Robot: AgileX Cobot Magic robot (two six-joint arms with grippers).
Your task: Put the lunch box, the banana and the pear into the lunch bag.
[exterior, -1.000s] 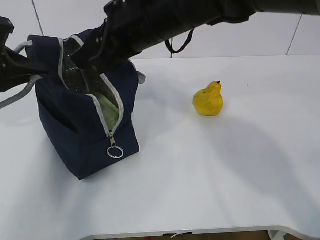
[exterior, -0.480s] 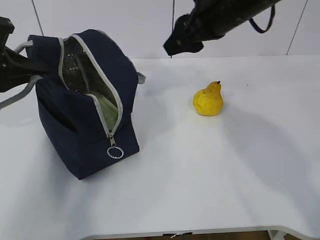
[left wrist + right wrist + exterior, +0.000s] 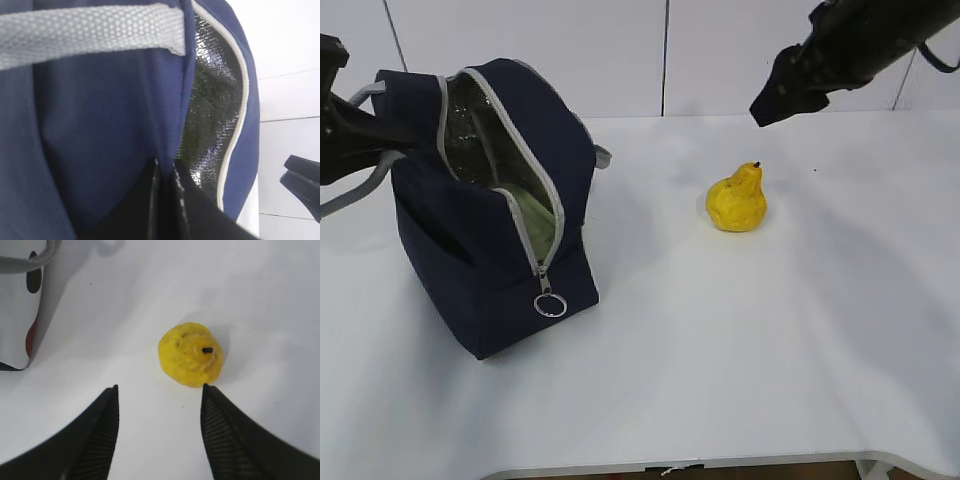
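So the right gripper [image 3: 157, 432] is spread wide with nothing between its ribbed fingers [image 3: 97, 435], hanging in the air above the white table [image 3: 740, 340]. Just past its fingertips, a bit toward the right-hand finger, the pear [image 3: 191, 355] sits upright on the table, stem pointing up at the wrist camera; the gripper isn't touching it. Further out and off to the gripper's left, a white panel with a dark spot and a red mark shows at the frame edge.

The left gripper [image 3: 165, 200] is clamped on the near wall of the lunch bag [image 3: 490, 230], its two dark jaws pressed together with only the navy fabric between them. Right beyond that pinch point is the silver lining and the grey zipper edge, and a grey strap crosses above. From the outside view the bag stands unzipped, its mouth gaping, with the pale green lid of the lunch box [image 3: 535, 215] visible inside. I can't spot the banana in any view.
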